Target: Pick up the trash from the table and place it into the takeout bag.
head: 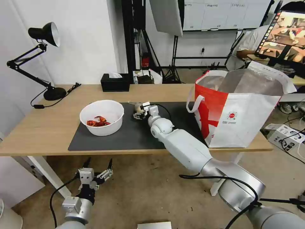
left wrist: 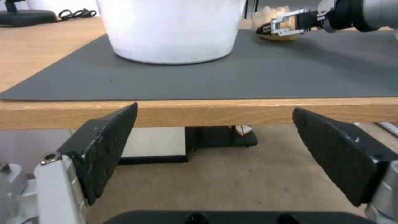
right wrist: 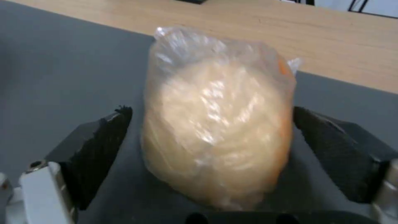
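The trash on the table (head: 38,127) is a white bowl (head: 101,117) holding red crayfish shells (head: 98,121) on the left of the dark grey mat (head: 127,136), and a beige plastic-wrapped ball (head: 138,107) at the mat's far middle. My right gripper (head: 137,111) is open with a finger on each side of the ball (right wrist: 215,124), which rests on the mat; the fingers (right wrist: 104,146) stand close to it. My left gripper (head: 99,160) hangs open below the table's front edge, facing the bowl (left wrist: 172,31). The red-and-white takeout bag (head: 241,111) stands open at the table's right end.
A black tissue box (head: 115,82) sits at the table's far edge and a black desk lamp (head: 47,63) at the far left corner. The bag's white handle (head: 193,103) hangs toward the mat. Boxes and cables (head: 286,136) lie on the floor to the right.
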